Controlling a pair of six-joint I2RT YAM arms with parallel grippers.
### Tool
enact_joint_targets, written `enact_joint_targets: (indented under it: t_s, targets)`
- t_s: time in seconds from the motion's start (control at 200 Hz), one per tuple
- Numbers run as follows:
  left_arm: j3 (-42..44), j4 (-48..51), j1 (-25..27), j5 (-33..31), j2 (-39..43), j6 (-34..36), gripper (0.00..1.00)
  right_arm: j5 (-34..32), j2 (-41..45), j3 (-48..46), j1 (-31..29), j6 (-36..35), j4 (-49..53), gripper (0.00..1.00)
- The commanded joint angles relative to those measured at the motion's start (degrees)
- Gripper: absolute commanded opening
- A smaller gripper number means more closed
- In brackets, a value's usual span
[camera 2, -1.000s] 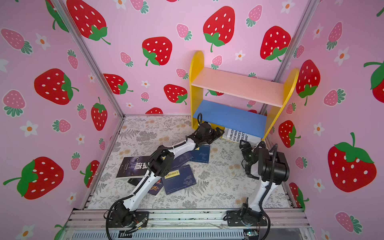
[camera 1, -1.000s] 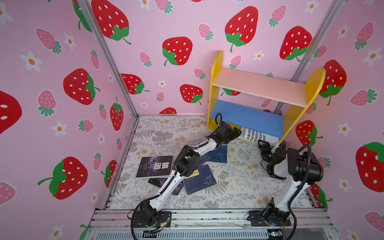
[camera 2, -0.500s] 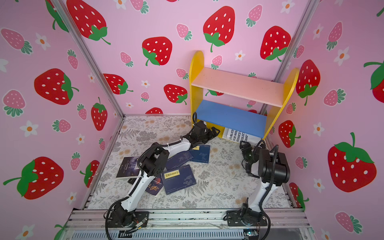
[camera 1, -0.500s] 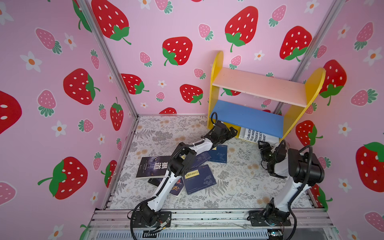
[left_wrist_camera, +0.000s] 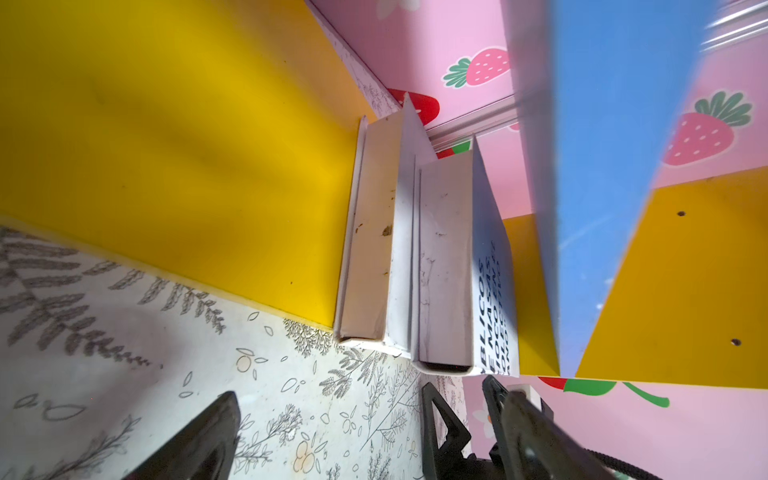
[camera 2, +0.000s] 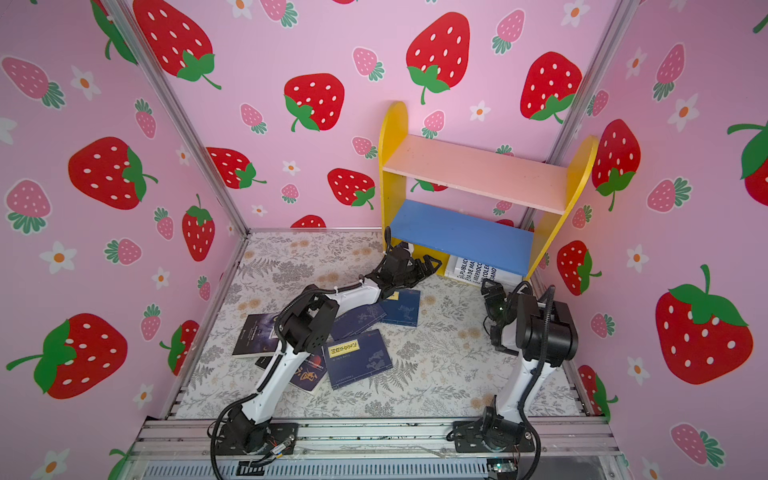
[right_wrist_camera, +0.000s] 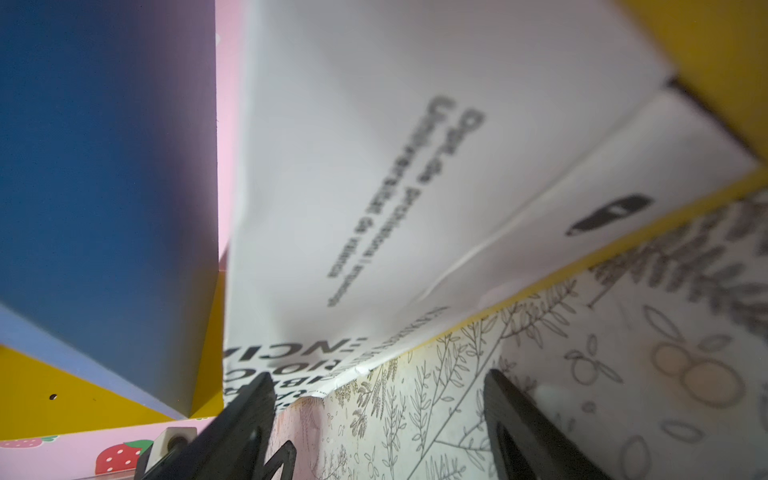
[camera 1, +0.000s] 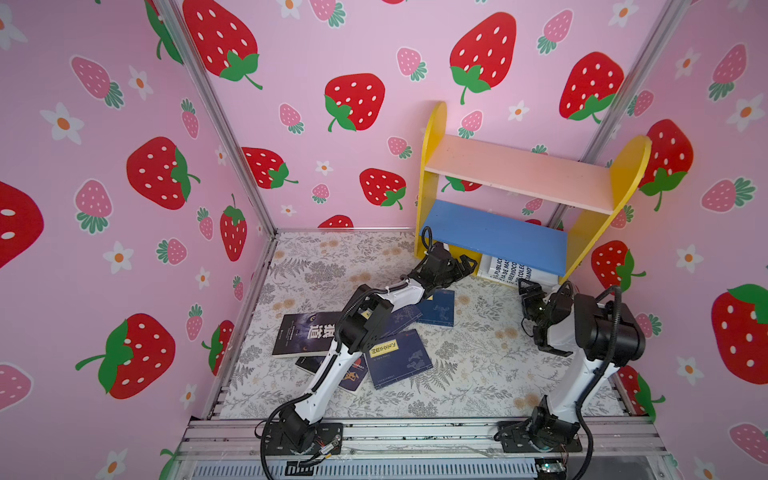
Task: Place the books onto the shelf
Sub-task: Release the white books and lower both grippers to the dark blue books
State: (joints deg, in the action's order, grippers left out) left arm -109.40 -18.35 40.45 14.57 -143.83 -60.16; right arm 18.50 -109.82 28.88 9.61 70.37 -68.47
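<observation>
Watching that left arm [camera 1: 399,291], did you catch what just changed?

Barely anything. Its elbow swung leftward over the pile in the last second. The left fingers [left_wrist_camera: 199,449] stayed at the mouth of the shelf [camera 1: 427,195], spread wide with nothing between them. One white book slid slightly deeper into the shelf.

And the other side?

The right fingers [right_wrist_camera: 245,419] hover at the shelf's near right corner, apart and empty too, just off a white cover.

So what does that mean for the job?

I'd say a placing is finished. Two white books [left_wrist_camera: 444,266] sit touching each other in the bottom compartment, under the blue board [camera 1: 494,235]. They lie flat, one on top of the other. Both arms look free for the next pick.

How many are left?

Five, all on the counter [camera 1: 478,353], left of the middle. Three are navy books [camera 1: 399,361], and one of those shows a yellow label. Two are dark books [camera 1: 307,334], one with big characters, the other half hidden under the arm. That makes seven in all: two shelved, five to go.
</observation>
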Motion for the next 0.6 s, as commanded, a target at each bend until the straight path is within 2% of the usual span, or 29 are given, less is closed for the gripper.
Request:
enact_joint_targets:
  t_s: [0.0, 0.195, 0.31, 0.46, 0.595]
  targets:
    - [1.1, -2.96, -0.37, 1.08, 0.61, -0.4, 0.99, -2.06, 0.19, -1.05, 0.33, -0.74, 4.82, 0.82]
    - [9.29, -6.7, -0.32, 1.46, 6.4, 0.54, 0.99, -2.3, 0.65, -0.16, 0.59, -3.57, 5.34, 0.82]
    - [15.59, -5.62, 0.28, 1.83, 12.43, 4.12, 0.99, -1.96, 1.1, -0.39, 0.71, -3.45, 5.28, 0.82]
    - [27.11, -7.16, 1.06, 2.28, 23.42, 9.04, 0.99, -0.54, 4.72, -2.15, 0.76, -5.42, 4.07, 0.83]
    - [36.95, -0.82, 1.35, -0.16, 36.94, 16.39, 0.99, 1.16, 13.02, -4.34, 0.59, -10.23, 7.02, 0.83]
